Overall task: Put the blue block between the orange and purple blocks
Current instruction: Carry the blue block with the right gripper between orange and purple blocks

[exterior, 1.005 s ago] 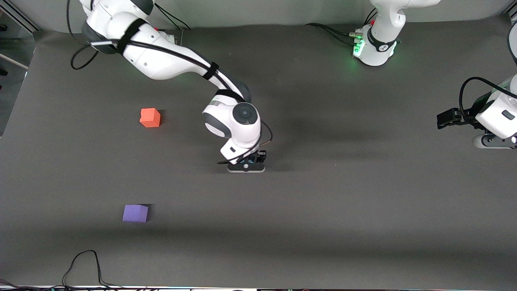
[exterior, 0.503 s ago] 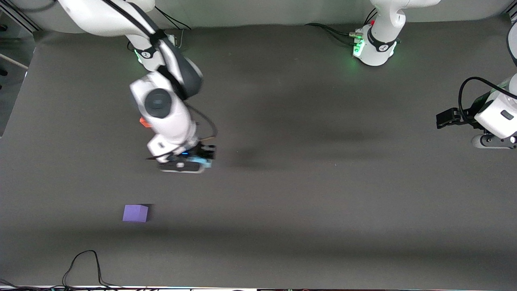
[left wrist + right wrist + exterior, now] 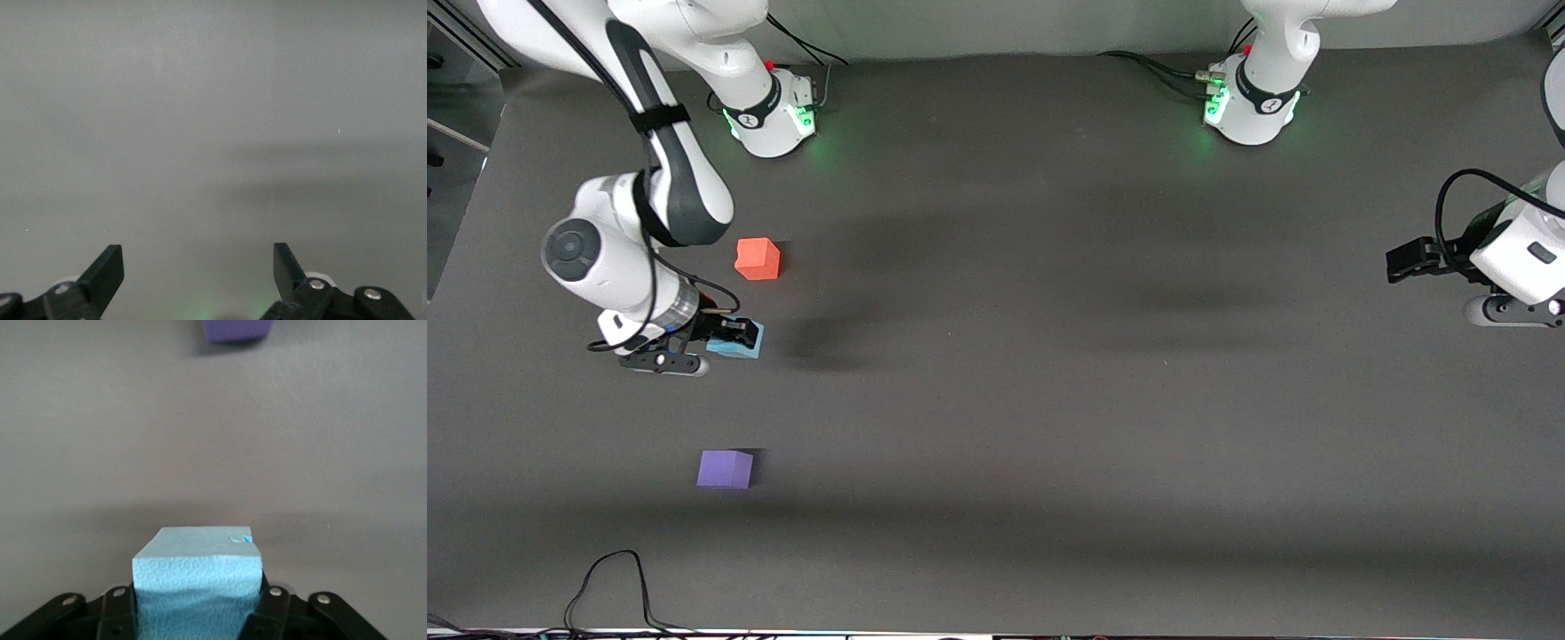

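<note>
Above the grey surface [image 3: 1049, 400] in the front view, the right hand [image 3: 725, 342] grips the blue block [image 3: 743, 347] between the orange block [image 3: 757, 259] and the purple block [image 3: 725, 468], its fingers mostly hiding the cube, while the left hand [image 3: 1403, 262] waits at the left arm's end, partly cut off. The left wrist view shows only its spread fingers [image 3: 107, 273] over bare surface. The right wrist view shows the blue block's patterned face [image 3: 197, 583] clamped, the purple block [image 3: 237, 330] cut off; no writing is readable.
</note>
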Robot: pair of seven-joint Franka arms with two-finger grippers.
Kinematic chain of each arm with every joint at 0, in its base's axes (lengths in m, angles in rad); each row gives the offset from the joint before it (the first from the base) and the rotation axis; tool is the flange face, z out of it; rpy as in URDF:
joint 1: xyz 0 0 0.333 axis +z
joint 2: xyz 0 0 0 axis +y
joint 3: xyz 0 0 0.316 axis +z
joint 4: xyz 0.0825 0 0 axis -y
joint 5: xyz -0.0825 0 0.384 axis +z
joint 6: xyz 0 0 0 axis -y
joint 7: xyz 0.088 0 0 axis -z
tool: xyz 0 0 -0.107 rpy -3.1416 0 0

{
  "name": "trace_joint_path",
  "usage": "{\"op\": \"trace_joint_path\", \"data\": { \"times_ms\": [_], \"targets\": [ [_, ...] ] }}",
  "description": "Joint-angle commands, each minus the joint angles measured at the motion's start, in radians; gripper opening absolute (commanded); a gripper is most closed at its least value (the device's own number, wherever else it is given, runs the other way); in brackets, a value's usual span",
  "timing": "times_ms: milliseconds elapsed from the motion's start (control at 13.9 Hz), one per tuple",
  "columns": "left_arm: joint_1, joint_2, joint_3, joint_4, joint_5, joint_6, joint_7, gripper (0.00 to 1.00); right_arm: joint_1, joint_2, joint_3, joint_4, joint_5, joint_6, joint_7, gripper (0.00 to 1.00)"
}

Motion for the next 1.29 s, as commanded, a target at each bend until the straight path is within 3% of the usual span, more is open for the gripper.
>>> {"op": "trace_joint_path", "data": {
  "times_ms": [0,287,359,431,503,790,1221],
  "targets": [
    [-0.009,-0.016,0.000,-0.013,0.013,-0.006,-0.015,1.00,0.017,0.094,-0.015,-0.031,0.026,0.144,-0.048,0.41],
    [-0.009,-0.016,0.000,-0.013,0.013,-0.011,-0.014,1.00,0.017,0.136,-0.044,-0.030,0.026,0.189,-0.097,0.46],
    [-0.010,-0.016,0.000,-0.013,0.013,-0.011,-0.014,1.00,0.017,0.136,-0.044,-0.028,0.025,0.189,-0.099,0.54],
    [-0.010,-0.016,0.000,-0.013,0.013,-0.011,-0.015,1.00,0.015,0.141,-0.044,-0.027,0.025,0.192,-0.106,0.74],
    [-0.010,-0.016,0.000,-0.013,0.013,-0.012,-0.015,1.00,0.015,0.147,-0.045,-0.027,0.026,0.201,-0.109,1.00],
    [-0.010,-0.016,-0.001,-0.013,0.013,-0.012,-0.015,1.00,0.018,0.119,-0.045,-0.027,0.026,0.195,-0.111,1.00],
    [-0.010,-0.016,-0.001,-0.013,0.013,-0.012,-0.015,1.00,-0.010,-0.184,-0.067,0.014,0.026,-0.048,-0.096,1.00]
  ]
}}
